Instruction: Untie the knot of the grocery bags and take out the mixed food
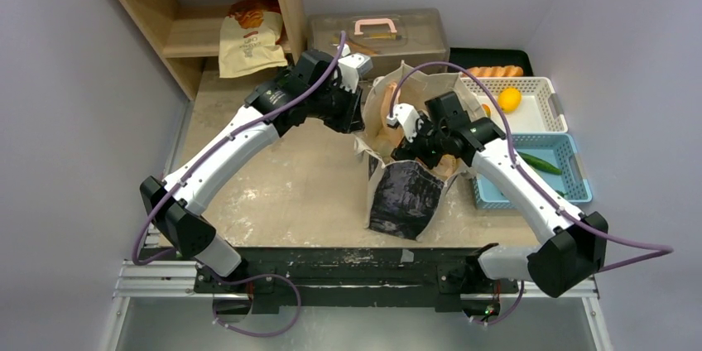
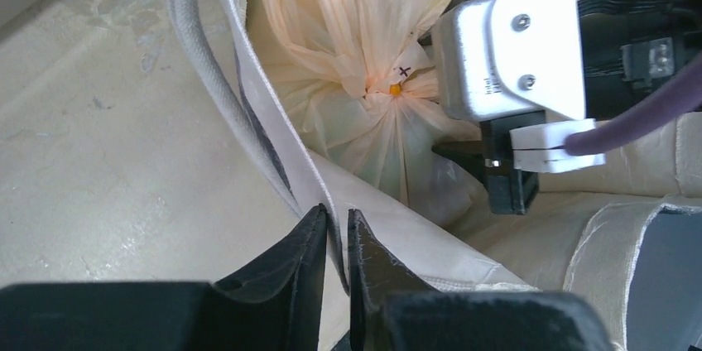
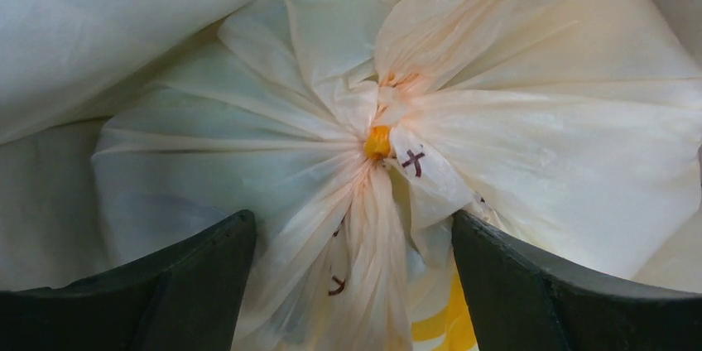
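**Two arms at a tote bag (image 1: 403,202) standing on the table (image 1: 281,177).** The grocery bags (image 3: 538,144), of thin pale-orange plastic, sit inside the tote bag. The knot (image 3: 377,142) lies at the centre of the radiating gathers, facing the right wrist camera, just beside a small pen-drawn cross (image 3: 413,161). The left gripper (image 2: 335,264) is narrowed onto the pale rim (image 2: 273,148) of the tote bag, and the fabric edge passes between its fingers. The right gripper (image 3: 352,285) hangs over the plastic with its jaws wide, one finger on each side of the gathers below the knot, gripping nothing. The mixed food is hidden beneath the plastic. Risks, as judged: a pinch that takes the gathered film rather than a free handle end would tighten the knot or tear the thin plastic. An upward pull may lift the whole sack, since only the tote bag is restrained. A slip of the narrow hold on the rim would let the tote mouth fold over the knot.
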Controlling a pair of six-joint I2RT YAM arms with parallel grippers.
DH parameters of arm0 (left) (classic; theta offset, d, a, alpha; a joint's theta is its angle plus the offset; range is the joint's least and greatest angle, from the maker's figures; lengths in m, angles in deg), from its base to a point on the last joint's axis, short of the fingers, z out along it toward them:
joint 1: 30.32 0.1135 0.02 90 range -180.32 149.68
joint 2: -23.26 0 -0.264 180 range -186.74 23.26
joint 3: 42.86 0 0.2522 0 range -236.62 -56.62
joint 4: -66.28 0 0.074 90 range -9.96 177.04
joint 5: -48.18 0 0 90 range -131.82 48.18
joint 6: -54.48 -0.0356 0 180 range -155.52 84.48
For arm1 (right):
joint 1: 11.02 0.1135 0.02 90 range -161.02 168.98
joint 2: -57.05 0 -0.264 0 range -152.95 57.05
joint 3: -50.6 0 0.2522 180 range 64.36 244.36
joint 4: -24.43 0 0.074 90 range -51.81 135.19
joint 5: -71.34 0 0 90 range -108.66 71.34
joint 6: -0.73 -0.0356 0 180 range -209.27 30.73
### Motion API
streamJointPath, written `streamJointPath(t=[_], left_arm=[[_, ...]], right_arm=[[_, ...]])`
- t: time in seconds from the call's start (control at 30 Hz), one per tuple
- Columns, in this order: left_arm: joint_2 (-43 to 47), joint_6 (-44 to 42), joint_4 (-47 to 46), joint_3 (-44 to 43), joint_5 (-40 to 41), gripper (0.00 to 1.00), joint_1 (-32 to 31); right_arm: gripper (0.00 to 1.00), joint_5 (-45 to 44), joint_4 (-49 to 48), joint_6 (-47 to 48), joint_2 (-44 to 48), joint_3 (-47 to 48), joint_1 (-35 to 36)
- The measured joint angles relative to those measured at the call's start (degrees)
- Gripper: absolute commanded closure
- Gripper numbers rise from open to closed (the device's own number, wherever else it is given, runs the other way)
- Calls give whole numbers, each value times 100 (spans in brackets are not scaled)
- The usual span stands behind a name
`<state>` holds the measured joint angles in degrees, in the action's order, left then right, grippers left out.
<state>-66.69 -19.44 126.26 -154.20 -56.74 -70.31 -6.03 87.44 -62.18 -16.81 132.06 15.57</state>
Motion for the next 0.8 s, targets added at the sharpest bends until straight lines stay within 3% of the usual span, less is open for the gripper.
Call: streamJointPath(t=[0.07,0.1,0.17,0.2,0.5,0.8], left_arm=[[-20,11,-4,0,-31,91,0],[-26,28,-4,0,-37,92,0],[-26,44,-4,0,-39,98,0],[-26,42,-4,0,-39,100,0],[-22,-22,-26,42,-28,100,0],[127,-173,-90,271,44,100,24]], right_arm=[[41,-31,-177,68,-72,-85,0],[54,-57,-232,96,-122,-96,0],[93,-96,-328,116,-275,-96,4],[100,-107,-348,131,-341,-96,11],[100,-195,-345,-63,-282,79,46],[100,-289,-544,-765,118,1132,2]])
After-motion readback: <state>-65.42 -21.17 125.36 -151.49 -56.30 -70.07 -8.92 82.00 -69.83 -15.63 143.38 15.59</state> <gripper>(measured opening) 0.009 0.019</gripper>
